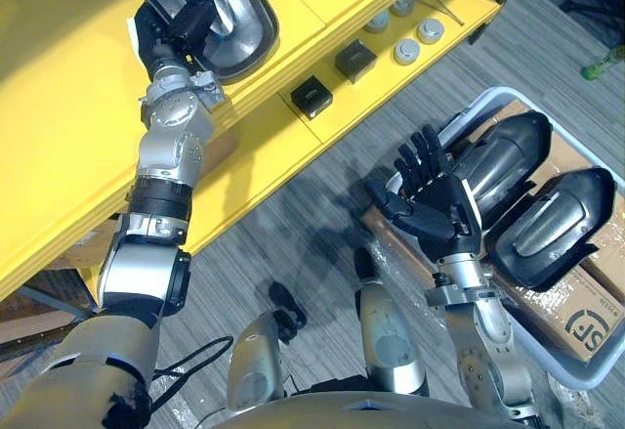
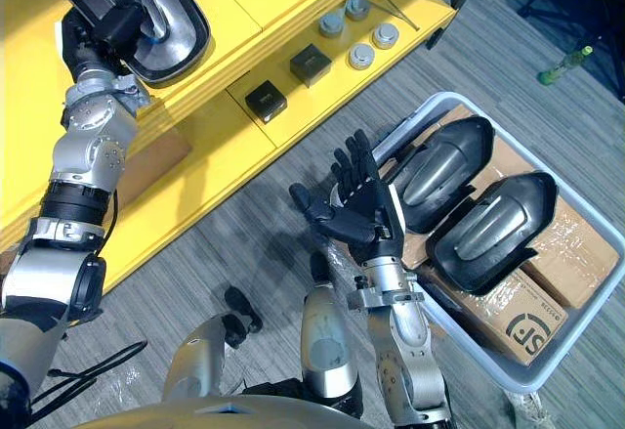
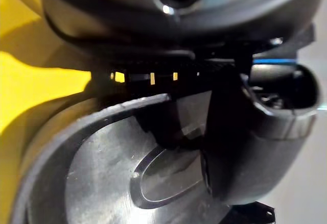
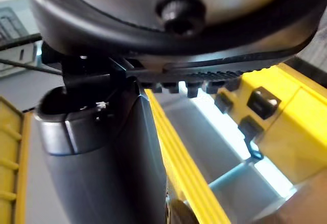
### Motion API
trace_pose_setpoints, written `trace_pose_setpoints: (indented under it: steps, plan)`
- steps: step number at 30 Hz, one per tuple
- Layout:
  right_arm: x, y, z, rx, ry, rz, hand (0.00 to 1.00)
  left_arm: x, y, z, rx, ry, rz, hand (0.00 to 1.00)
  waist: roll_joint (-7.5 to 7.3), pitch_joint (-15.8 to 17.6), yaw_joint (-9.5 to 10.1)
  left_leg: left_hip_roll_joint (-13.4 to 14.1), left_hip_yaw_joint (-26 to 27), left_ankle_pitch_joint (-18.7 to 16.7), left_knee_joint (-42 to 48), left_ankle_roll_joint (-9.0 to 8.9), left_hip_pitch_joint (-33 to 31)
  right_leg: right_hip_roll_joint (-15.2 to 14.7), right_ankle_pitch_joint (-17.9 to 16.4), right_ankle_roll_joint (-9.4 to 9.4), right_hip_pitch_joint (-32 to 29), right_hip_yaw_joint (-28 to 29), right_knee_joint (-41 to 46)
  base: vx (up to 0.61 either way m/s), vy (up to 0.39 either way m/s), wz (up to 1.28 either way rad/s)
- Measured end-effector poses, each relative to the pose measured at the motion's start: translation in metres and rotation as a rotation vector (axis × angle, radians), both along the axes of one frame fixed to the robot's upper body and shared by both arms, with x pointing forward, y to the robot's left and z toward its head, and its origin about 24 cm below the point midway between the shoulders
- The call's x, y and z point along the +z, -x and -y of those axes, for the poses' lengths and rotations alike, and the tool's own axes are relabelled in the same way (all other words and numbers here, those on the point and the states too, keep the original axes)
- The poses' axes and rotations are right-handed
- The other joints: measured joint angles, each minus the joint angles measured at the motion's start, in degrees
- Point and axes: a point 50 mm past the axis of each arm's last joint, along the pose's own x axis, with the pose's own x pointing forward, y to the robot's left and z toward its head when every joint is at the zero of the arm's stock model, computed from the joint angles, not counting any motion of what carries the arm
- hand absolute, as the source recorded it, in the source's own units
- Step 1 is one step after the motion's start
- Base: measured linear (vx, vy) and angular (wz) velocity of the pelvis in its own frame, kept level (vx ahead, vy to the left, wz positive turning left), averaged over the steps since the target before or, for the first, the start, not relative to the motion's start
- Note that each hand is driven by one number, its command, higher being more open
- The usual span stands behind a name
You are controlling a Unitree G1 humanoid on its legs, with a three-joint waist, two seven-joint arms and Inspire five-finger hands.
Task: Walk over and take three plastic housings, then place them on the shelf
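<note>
Left eye view, housing [image 1: 242,21] crosswise on shelf [image 1: 59,107]

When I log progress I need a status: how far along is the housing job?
Done: one dark plastic housing with a silvery inside is up over the yellow shelf. In hand: the left hand grips its rim, not yet released. Left: two dark oval plastic housings lie in the pale grey bin; the right hand hangs open beside it, empty.
</note>
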Motion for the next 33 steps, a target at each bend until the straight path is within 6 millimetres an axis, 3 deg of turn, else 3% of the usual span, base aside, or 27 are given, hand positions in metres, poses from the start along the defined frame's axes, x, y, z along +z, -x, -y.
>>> trace_pose_setpoints:
  steps: [11,12,33]
  plan:
    - [-0.006,0.001,0.000,-0.047,-0.008,-0.045,1.00,-0.003,0.001,0.001,0.008,-0.016,-0.005,0.00,-0.02,-0.03,0.18,-1.28,-0.91,3.62,-4.33,0.40,1.01,-0.33,0.17,-0.13,-0.30,-0.92,-0.04,0.00,-0.014,0.04]
    - [-0.006,0.001,0.000,-0.047,-0.007,-0.045,1.00,-0.002,0.001,0.001,0.013,-0.019,-0.005,1.00,-0.01,-0.03,0.17,-1.26,-0.93,3.79,-4.51,0.39,1.00,-0.27,0.32,0.03,-0.13,-0.99,-0.59,0.00,0.000,0.00]
    - [-0.015,0.003,-0.007,-0.015,-0.029,-0.091,1.00,0.007,-0.001,-0.008,0.166,0.017,-0.021,1.00,-0.04,-0.06,-0.63,-0.81,-0.12,4.58,-5.47,0.24,0.94,0.58,1.74,0.03,-0.40,-0.25,-2.38,0.00,-0.001,-0.02]
